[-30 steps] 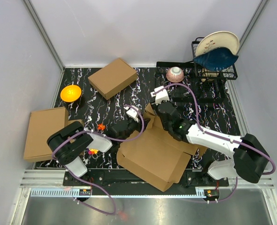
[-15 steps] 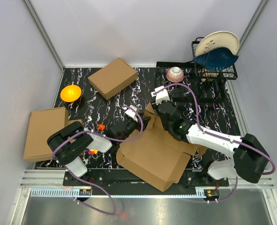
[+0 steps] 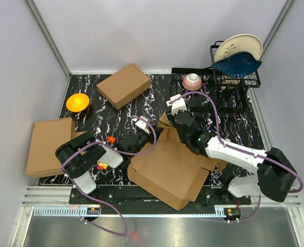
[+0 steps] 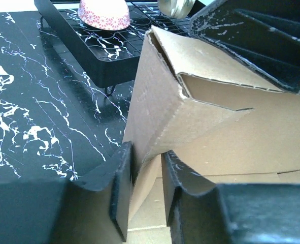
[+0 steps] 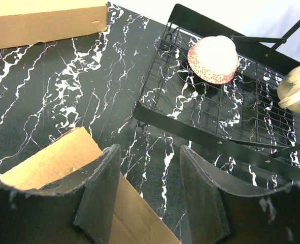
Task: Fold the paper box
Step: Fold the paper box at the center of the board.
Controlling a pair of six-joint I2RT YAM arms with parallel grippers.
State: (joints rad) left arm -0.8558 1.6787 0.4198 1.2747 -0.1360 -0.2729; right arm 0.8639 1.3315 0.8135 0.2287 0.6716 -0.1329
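Brown corrugated paper box, partly folded, far flap raised, front centre

Left pincer narrow-gapped; right pincer spread wide

Orange bowl, compact cardboard box, tan slab, patterned bowl on wire rack
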